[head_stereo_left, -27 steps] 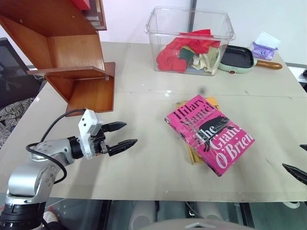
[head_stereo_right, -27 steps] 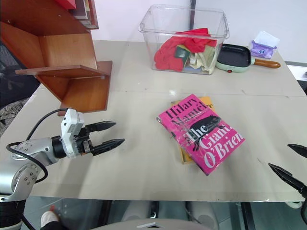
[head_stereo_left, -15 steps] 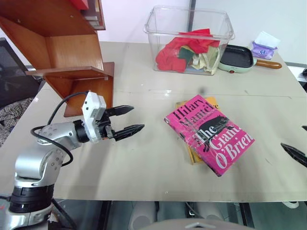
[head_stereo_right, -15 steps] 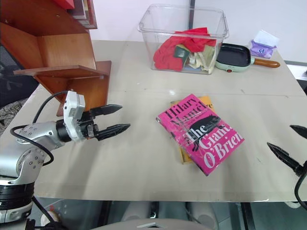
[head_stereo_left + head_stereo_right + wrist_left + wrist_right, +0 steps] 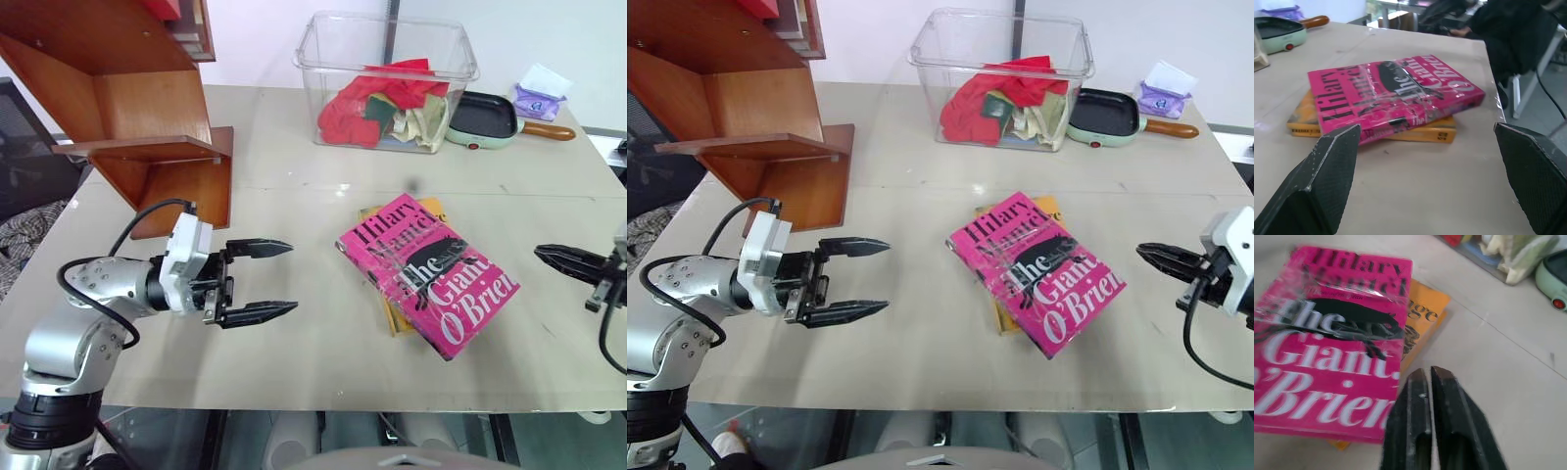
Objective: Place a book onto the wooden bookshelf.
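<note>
**Pink book lies flat between two empty grippers**

Head views: the book (image 5: 428,275) lies face up near the middle of the table (image 5: 294,157), resting on a yellow-orange book (image 5: 392,311) that pokes out at its far and near-left edges. The wooden bookshelf (image 5: 147,117) stands at the far left of the table. The left gripper (image 5: 261,279) hovers over bare tabletop to the left of the books, its fingers spread wide and holding nothing, tips aimed right toward them. The right gripper (image 5: 1156,257) comes in from the right edge, fingers pressed together and empty, just beside the book's right side. At the far side stand a clear bin (image 5: 387,78) of crumpled cloths, a small green pan (image 5: 485,119) and a tissue pack (image 5: 541,95).

Left wrist view: open table lies between the wide-apart fingers (image 5: 1327,181) and the stacked books, the pink one on top. A dark chair (image 5: 1518,44) stands past the table's edge.

Right wrist view: the closed fingers (image 5: 1418,431) sit just at the book's edge, over its lower lettering; whether they touch it cannot be told.
</note>
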You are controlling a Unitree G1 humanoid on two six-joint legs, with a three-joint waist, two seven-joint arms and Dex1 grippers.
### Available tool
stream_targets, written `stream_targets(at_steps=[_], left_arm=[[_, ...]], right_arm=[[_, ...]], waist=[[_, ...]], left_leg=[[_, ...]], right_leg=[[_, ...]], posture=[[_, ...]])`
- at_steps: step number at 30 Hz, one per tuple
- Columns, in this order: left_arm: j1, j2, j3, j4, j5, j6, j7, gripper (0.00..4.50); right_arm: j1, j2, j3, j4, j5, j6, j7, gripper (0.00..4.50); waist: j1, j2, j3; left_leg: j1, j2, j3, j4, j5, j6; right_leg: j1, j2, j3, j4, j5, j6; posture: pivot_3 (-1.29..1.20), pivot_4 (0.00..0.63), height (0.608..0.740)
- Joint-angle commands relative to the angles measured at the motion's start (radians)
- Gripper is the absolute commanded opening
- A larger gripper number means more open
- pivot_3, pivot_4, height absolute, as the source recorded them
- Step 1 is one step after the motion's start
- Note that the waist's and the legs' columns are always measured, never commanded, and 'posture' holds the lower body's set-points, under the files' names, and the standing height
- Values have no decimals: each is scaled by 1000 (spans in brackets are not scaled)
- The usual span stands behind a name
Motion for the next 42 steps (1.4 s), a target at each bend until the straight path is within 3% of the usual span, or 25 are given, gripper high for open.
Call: stream_targets(at_steps=[1,10,26,32,36,42], left_arm=[[27,12,22,-21,5,-35,-18,4500],[94,5,41,-60,-12,-29,24,4500],[127,2,31,-131,-47,14,102,4500],[163,9,44,-129,-38,9,96,4500],[203,7,49,-124,-17,-9,93,4500],[260,-3,55,-129,20,-7,148,4500]], right_arm=[[-83,-44,85,24,-44,51,-30,101],[-219,-101,296,38,-122,101,9,101],[-372,-49,486,126,-245,93,21,101],[-427,45,524,35,-195,196,1,101],[-465,107,567,-3,-226,287,-89,101],[-456,139,557,-22,-242,289,-134,101]], waist=[[0,0,0],[1,0,1],[0,1,1],[-5,1,1],[-2,1,1],[1,1,1]], left_leg=[[0,0,0,0,0,0],[-3,1,-1,-1,0,1],[-3,3,0,0,0,1],[-3,3,0,0,0,1],[-3,3,0,0,0,1],[-6,4,0,0,-1,1]], right_leg=[[0,0,0,0,0,0],[-3,0,-1,-1,0,0],[-3,0,-1,-1,0,0],[-5,1,1,0,0,0],[-5,1,0,1,0,0],[-7,0,0,0,0,0]], posture=[[0,150,714],[0,150,714],[0,150,714],[0,150,714],[0,150,714],[0,150,714]])
